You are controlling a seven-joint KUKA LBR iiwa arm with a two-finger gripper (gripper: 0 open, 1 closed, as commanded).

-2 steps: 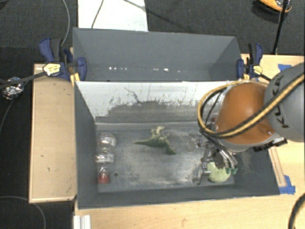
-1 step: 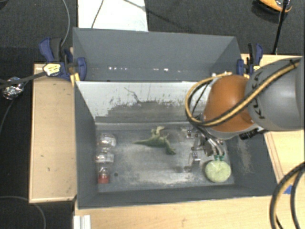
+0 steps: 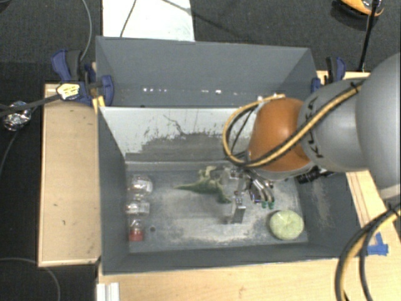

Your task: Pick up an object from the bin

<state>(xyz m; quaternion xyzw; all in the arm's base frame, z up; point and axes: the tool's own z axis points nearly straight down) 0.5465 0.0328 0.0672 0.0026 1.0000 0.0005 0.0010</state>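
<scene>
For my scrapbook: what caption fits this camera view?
Robot hand low in a grey bin, next to a green toy.

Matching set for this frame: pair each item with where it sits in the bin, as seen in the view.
Things:
1. clear bottle with red cap
2. pale green round object
3. dark green pointed toy
4. gripper

Places:
A. near right corner of the bin
B. left side of the floor
C. middle, toward the back wall
D. between the toy and the round object

Pairs: 1-B, 2-A, 3-C, 4-D

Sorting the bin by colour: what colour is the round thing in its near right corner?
The round thing is pale green, as the camera view shows.
</scene>
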